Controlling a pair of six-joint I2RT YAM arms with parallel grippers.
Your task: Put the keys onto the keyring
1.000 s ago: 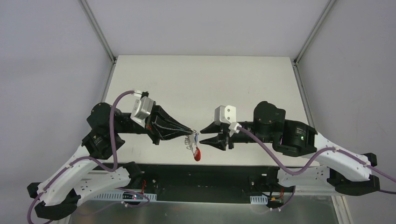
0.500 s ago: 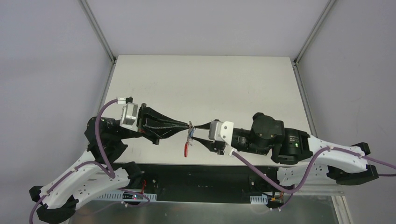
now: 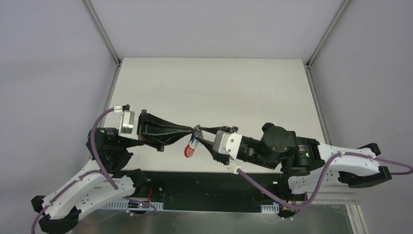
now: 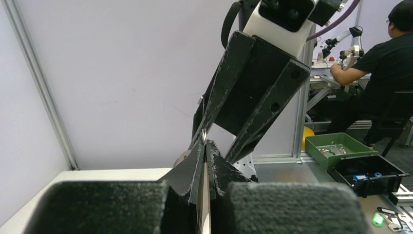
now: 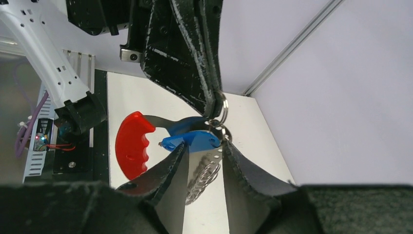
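Note:
Both grippers meet above the table's near edge. My left gripper (image 3: 195, 129) is shut on a silver ring (image 5: 223, 109) of the keyring; the ring glints at its tips (image 4: 203, 135). From that ring hang a chain of wire rings (image 5: 202, 175) and the red curved strip (image 3: 189, 151), also seen from the right wrist (image 5: 131, 146). The keys' blue tag (image 5: 195, 140) hangs at the same ring and lies across the tips of my right gripper (image 5: 204, 145), which stands open, one finger on each side of it. The metal key is not clear. From above, the right gripper (image 3: 198, 133) faces the left.
The white table (image 3: 219, 83) stretches away behind the grippers, with a black rail (image 3: 209, 183) along its near edge and frame posts at the far corners. Off the table, the left wrist view shows a green bin (image 4: 341, 148), a black bin (image 4: 372, 173) and a seated person (image 4: 380, 73).
The right gripper has moved a little up and left, staying close by the blue tag. Both grippers have shifted left, and the red strip has swung left. The left gripper stays shut.

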